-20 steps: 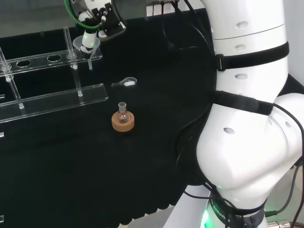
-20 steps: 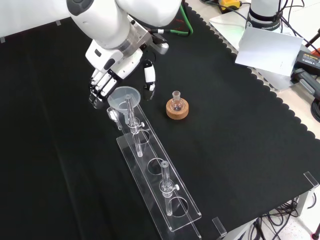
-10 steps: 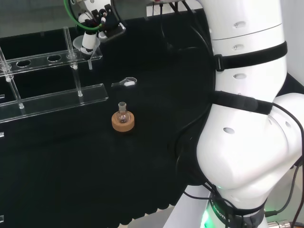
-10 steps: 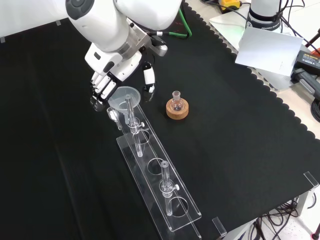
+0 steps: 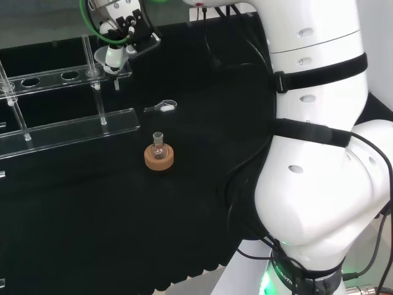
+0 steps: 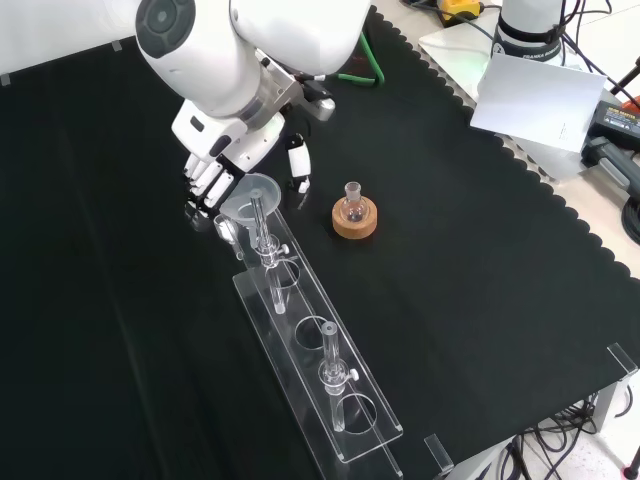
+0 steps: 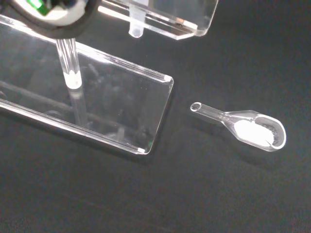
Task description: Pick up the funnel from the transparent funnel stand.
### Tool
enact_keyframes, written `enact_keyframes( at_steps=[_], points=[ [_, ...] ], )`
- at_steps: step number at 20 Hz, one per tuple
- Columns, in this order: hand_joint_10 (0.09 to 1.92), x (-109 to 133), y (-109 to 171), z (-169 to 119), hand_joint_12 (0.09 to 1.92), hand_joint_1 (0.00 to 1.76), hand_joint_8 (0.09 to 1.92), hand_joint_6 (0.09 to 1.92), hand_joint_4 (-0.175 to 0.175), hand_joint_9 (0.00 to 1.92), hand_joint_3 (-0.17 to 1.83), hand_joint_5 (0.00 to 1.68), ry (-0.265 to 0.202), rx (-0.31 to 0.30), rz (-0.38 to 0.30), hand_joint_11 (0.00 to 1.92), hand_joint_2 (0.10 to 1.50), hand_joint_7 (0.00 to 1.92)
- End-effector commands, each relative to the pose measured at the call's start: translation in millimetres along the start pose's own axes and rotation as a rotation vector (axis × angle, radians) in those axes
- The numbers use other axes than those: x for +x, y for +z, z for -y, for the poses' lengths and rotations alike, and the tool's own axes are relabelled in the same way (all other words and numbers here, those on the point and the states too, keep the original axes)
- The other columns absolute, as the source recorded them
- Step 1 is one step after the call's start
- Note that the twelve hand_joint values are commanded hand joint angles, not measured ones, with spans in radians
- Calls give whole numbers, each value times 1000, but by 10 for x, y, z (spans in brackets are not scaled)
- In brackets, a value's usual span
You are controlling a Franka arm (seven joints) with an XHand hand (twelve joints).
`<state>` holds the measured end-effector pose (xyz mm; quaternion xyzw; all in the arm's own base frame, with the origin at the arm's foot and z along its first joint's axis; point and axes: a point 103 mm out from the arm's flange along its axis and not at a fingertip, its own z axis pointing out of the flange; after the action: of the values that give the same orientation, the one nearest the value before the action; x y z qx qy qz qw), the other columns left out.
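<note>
The clear funnel [image 6: 248, 189] sits in the end hole of the transparent stand [image 6: 312, 345], with its stem [image 7: 136, 29] hanging below the upper shelf. In the front view my hand [image 6: 228, 143] comes down from the top. Its curled fingers [image 6: 205, 183] lie at the bowl's left and its thumb [image 6: 299, 168] at the bowl's right, so they close round the bowl. In the head view the hand [image 5: 120, 21] is over the funnel [image 5: 114, 56] at the right end of the stand [image 5: 67, 128].
A small round flask on a cork ring [image 6: 354, 214] stands to the right of the funnel in the front view. A glass scoop with white powder [image 7: 256, 132] lies on the cloth near the stand's end [image 5: 163, 107]. Two upright rods rise from the stand.
The hand has shifted a little to the left in the head view and drawn in round the funnel's bowl. The stand, flask and scoop have not moved.
</note>
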<state>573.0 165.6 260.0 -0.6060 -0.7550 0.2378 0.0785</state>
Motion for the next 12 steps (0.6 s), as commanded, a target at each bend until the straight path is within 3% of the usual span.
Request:
enact_keyframes(
  at_steps=[1, 8, 12],
  points=[
    [721, -13, -9, 20, 1463, 809, 679, 87, 4, 388, 527, 280, 20, -51, 28, 382, 607, 116],
    [603, 14, -148, 144, 1375, 840, 669, 87, -24, 622, 564, 439, 79, -192, 116, 505, 679, 372],
    [563, 27, -332, 259, 1326, 874, 659, 87, -27, 691, 584, 526, 75, -233, 128, 566, 715, 432]
  ],
)
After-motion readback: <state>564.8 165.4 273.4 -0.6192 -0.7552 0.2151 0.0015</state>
